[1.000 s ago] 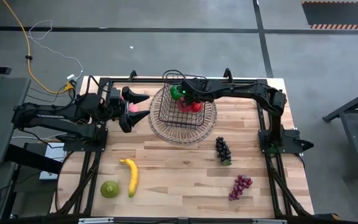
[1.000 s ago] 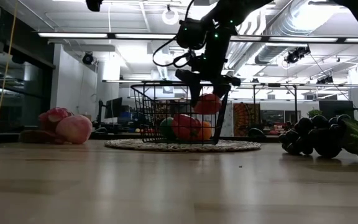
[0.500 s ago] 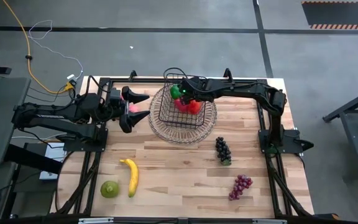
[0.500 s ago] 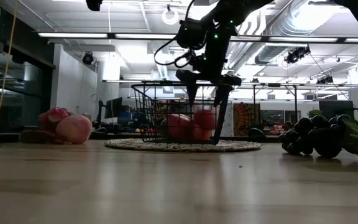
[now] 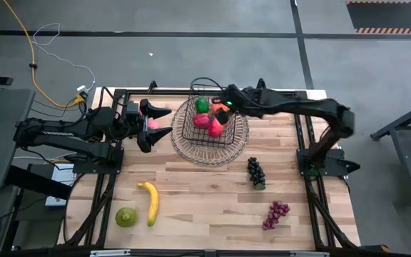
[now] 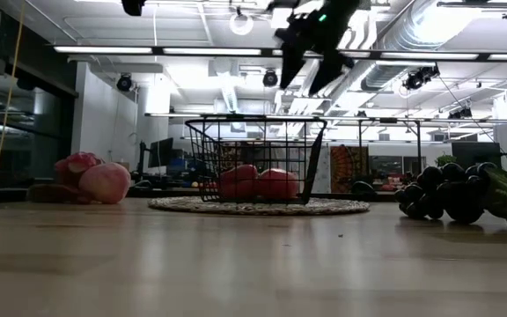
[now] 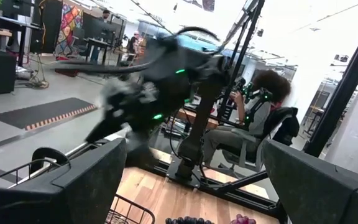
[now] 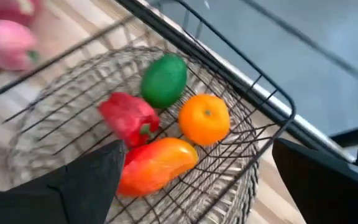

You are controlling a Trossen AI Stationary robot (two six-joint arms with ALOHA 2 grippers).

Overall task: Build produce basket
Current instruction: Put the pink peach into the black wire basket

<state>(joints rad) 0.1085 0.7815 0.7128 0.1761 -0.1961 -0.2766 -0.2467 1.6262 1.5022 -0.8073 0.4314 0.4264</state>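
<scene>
The dark wire basket [image 5: 191, 134] stands on a round woven tray [image 5: 184, 148] at the table's far middle. In the right wrist view it holds a green fruit [image 8: 165, 79], an orange [image 8: 205, 118], a red pepper [image 8: 129, 118] and an orange-red fruit [image 8: 157, 163]. My right gripper [image 6: 299, 86] hangs open, well above the basket's rim [image 6: 253, 119]. My left gripper [image 5: 164, 123] is open at the far left, level, its fingers high above the pink dragon fruit [image 5: 152, 124]. That fruit lies on the table [image 6: 91, 180]. The left fingers do not touch it.
A yellow banana [image 5: 149, 203] and a green fruit [image 5: 125, 216] lie near the left front. A dark grape bunch [image 5: 255, 173] and a purple bunch [image 5: 277, 214] lie to the right front. Bare wood stretches across the table's middle. A person sits beyond the table [image 7: 260, 118].
My right gripper stood low in the basket shut on a red fruit, opened and let it go. It has since risen well above the rim and drawn a little toward the table's right. The red fruit now lies among the others in the basket.
</scene>
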